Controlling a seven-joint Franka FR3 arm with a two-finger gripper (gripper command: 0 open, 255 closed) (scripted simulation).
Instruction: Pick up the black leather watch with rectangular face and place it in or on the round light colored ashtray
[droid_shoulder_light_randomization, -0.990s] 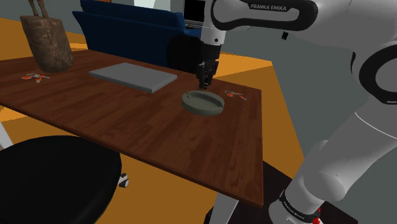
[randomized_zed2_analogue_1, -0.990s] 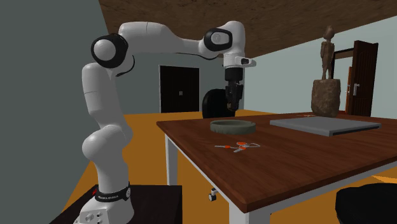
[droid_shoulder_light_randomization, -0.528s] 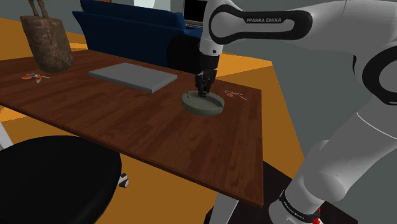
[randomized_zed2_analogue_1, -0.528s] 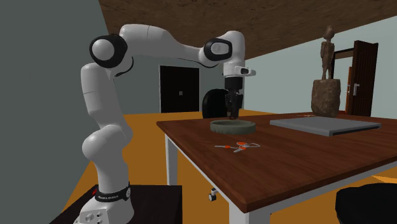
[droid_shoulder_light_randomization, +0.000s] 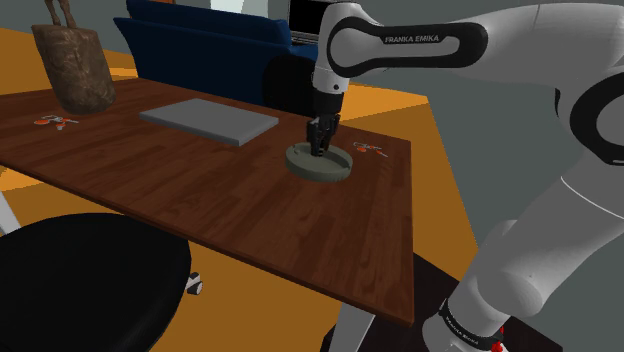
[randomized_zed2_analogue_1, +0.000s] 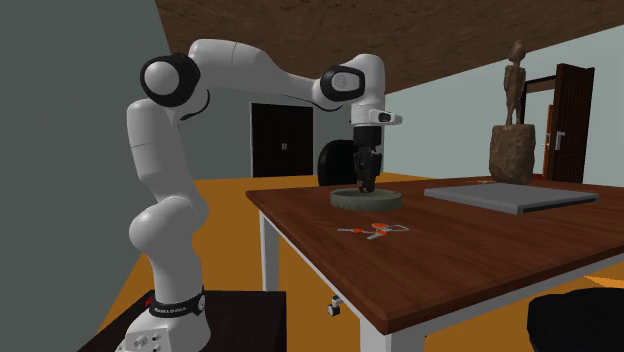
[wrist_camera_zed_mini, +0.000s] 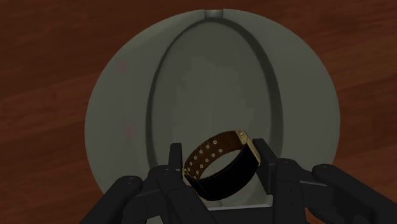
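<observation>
Your black two-finger gripper stands low inside the round grey-green ashtray, with the raised rim ringing its fingers. The gap between them is taken up by the black-strapped watch with a gold rectangular case, clasped there. On the dark wooden table, a small orange-and-silver key bunch lies just beside the ashtray. A flat grey slab lies near, toward the shoulder view's left. The rough brown sculpture stands well apart. Bare tabletop runs from the ashtray to the near edge.

the dark wooden surface carried a round grey ashtray, small orange keys just beside it. a flat grey slab and brown sculpture stood apart.
</observation>
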